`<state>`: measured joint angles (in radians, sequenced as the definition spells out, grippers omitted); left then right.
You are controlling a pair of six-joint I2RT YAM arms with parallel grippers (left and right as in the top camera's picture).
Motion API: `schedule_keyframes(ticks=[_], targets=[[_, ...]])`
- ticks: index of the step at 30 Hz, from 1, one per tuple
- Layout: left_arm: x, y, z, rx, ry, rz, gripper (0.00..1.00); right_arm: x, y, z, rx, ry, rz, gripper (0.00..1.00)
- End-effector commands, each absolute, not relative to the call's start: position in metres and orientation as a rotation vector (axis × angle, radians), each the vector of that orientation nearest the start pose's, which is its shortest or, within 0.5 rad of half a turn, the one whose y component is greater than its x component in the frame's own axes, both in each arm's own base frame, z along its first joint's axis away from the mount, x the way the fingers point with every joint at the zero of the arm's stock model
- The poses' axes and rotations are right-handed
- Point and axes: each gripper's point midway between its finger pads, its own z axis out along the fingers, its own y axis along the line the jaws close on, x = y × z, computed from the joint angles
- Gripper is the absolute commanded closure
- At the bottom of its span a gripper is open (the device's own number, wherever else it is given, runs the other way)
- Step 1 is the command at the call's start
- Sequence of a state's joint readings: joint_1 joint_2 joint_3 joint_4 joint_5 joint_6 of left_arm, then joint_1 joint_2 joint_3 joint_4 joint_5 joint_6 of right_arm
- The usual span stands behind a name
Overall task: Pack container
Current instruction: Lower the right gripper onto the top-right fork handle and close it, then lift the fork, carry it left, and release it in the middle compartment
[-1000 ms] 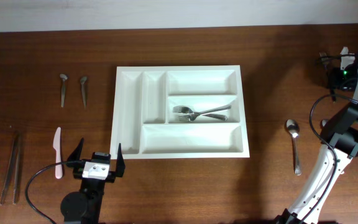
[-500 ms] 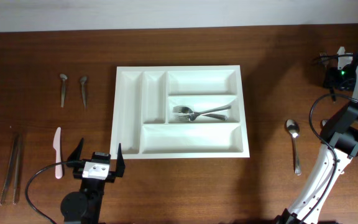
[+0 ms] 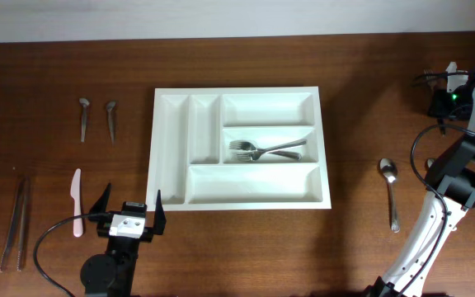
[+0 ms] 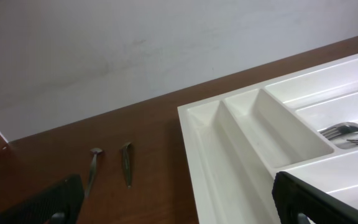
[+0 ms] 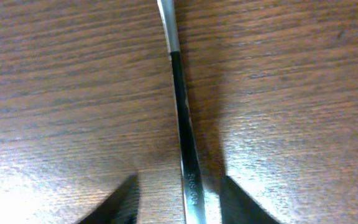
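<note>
In its wrist view alone, the right gripper (image 5: 178,194) straddles a fork (image 5: 174,68).

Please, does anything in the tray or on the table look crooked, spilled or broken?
Only one small thing: the forks in the middle long compartment of the container lie slanted and overlapping, not straight along the compartment. Nothing looks spilled or damaged.

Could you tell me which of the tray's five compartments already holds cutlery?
The middle horizontal compartment of the container, holding forks; the other four are empty.
</note>
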<state>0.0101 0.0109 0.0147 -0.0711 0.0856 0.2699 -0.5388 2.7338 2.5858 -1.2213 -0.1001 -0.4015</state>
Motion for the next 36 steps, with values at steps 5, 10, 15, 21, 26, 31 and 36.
schedule_keyframes(ticks=[5, 10, 15, 21, 26, 31, 36], targets=[[0.246, -0.01, 0.158, 0.277, 1.62, 0.157, 0.01, 0.481, -0.263, -0.022, 0.196, 2.964, 0.077, 0.64], [0.246, -0.01, 0.158, 0.277, 1.62, 0.157, 0.01, 0.481, -0.264, -0.022, 0.195, 2.965, 0.072, 0.7], [0.246, -0.01, 0.158, 0.277, 1.621, 0.157, 0.01, 0.482, -0.264, -0.022, 0.194, 2.962, 0.069, 0.81], [0.246, -0.01, 0.158, 0.277, 1.62, 0.157, 0.01, 0.482, -0.266, -0.022, 0.195, 2.965, 0.058, 0.8], [0.246, -0.01, 0.158, 0.277, 1.62, 0.157, 0.01, 0.478, -0.272, -0.023, 0.2, 2.986, -0.001, 0.92], [0.246, -0.01, 0.158, 0.277, 1.62, 0.157, 0.01, 0.478, -0.271, -0.023, 0.198, 2.986, 0.0, 0.96], [0.246, -0.01, 0.158, 0.277, 1.62, 0.157, 0.01, 0.478, -0.271, -0.022, 0.198, 2.985, -0.001, 0.96]])
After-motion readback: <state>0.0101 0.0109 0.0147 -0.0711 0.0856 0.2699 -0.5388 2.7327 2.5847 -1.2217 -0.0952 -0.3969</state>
